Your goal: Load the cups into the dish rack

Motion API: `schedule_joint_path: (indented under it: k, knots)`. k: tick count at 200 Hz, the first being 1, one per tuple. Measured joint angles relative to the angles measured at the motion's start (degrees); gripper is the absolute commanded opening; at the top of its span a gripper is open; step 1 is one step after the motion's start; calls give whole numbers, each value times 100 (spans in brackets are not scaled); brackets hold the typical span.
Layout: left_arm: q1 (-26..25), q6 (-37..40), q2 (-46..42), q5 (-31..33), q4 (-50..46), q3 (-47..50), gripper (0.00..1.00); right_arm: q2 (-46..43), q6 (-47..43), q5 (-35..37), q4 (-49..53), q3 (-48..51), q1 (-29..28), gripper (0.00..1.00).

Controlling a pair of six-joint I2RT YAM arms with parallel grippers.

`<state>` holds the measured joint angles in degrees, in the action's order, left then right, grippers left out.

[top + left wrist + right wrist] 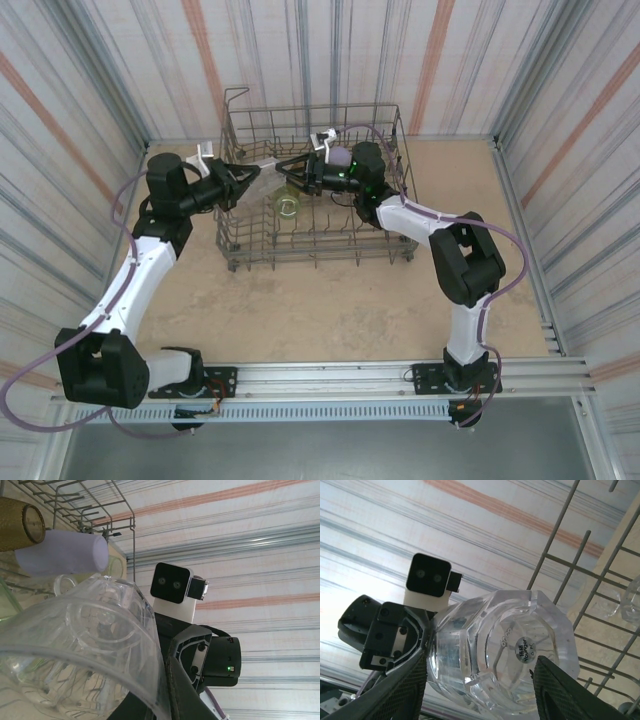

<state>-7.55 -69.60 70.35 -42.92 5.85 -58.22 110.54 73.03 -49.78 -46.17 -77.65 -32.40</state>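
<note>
Clear cup point(505, 655) on its side, base facing right fingers point(402, 690)

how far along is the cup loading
Done: the lavender cup, amber cup and a yellow-green cup already lie in the dish rack. In hand: a clear cup is over the rack, with the left gripper shut on its rim and the right gripper straddling it, apparently a handover. Left: set that cup among the tines and let go.
</note>
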Motion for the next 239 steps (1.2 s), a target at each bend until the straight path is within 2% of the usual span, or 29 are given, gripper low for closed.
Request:
schedule_joint_path:
  k: [46,82,119,172,239]
  knots:
    - [11,-94,20,-15,107,28,0,0,-17,9,11,-44,-20,87]
    - [11,-133,24,-22,195,26,0,-15,-20,2,-4,31,24,93]
    - [11,-420,50,-114,741,26,0,-15,-13,0,-7,39,26,99]
    - [-24,-791,291,-273,1451,81,0,-13,260,-26,-380,37,26,100]
    - [-243,-925,442,-361,1939,157,0,269,957,-101,-1207,-164,22,96]
